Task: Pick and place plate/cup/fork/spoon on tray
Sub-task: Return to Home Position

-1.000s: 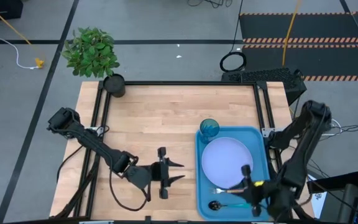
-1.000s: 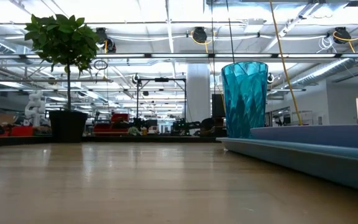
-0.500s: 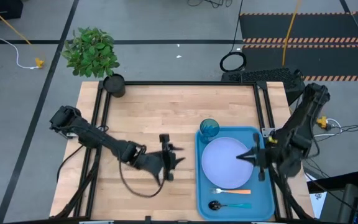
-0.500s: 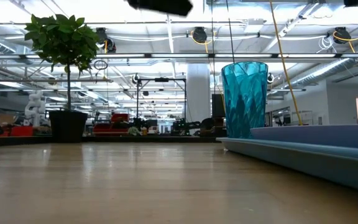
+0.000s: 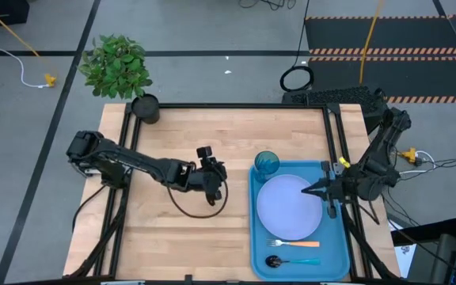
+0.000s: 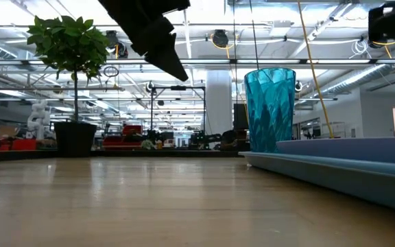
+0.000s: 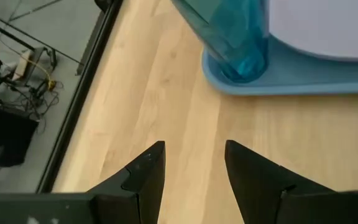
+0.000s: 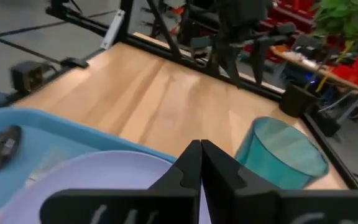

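Note:
The blue tray [image 5: 258, 237] lies at the table's right. On it lie the lavender plate [image 5: 290, 207], the teal cup [image 5: 267, 164] upright in its far left corner, the orange-handled fork [image 5: 293, 244] and the blue-handled spoon [image 5: 287, 260] near its front. My left gripper [image 5: 214, 180] is open and empty above the bare wood left of the tray, pointing toward the cup [image 7: 229, 37]. My right gripper [image 5: 307, 191] is shut and empty, over the plate's right edge [image 8: 104, 186].
A black pot with a green plant [image 5: 145, 107] stands at the table's far left corner. Bare wood [image 5: 180, 134] spreads between the pot and the tray. The table's black frame rails [image 5: 335, 134] run along its edges.
My left gripper has gone toward the table's far edge, nearer the cup, and has turned. My right gripper has drawn back from over the fork and spoon toward the far edge, to the plate's right side. Nothing on the tray has moved.

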Controlling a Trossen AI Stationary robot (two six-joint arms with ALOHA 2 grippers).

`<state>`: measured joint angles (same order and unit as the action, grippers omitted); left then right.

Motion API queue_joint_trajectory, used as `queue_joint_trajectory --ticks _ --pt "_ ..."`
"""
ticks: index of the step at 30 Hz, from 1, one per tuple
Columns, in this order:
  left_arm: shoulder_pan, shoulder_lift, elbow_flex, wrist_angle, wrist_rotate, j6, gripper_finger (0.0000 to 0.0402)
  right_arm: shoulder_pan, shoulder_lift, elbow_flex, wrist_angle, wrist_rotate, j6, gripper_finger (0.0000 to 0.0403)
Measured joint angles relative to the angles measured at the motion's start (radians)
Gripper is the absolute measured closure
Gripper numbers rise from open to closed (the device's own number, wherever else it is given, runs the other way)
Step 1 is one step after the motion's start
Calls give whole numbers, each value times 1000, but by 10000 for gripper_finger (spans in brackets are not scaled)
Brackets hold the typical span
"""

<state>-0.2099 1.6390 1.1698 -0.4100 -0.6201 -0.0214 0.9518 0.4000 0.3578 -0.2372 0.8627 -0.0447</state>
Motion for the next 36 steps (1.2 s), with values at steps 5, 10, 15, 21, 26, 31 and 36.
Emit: queue_joint_trajectory --ticks 5,10,15,21,26,31,36 --pt "30 -1 -48 37 0 21 231 -81 -73 -113 156 -54 -67 403" --pt "46 -73 -166 149 26 13 232 -181 -94 -159 254 -217 -98 403" --pt "53 -215 -324 330 74 17 232 -289 -90 -190 280 -352 -94 403" --pt "21 -385 -465 489 115 21 232 -425 -78 -276 474 -536 -111 403" --pt "-9 -489 -555 554 118 27 232 -527 -69 -307 518 -633 -96 403" --pt "-20 -553 -609 602 111 27 232 -588 -61 -308 521 -688 -99 403" --pt "-19 -565 -611 595 14 53 232 -603 -72 -305 499 -704 -122 403"
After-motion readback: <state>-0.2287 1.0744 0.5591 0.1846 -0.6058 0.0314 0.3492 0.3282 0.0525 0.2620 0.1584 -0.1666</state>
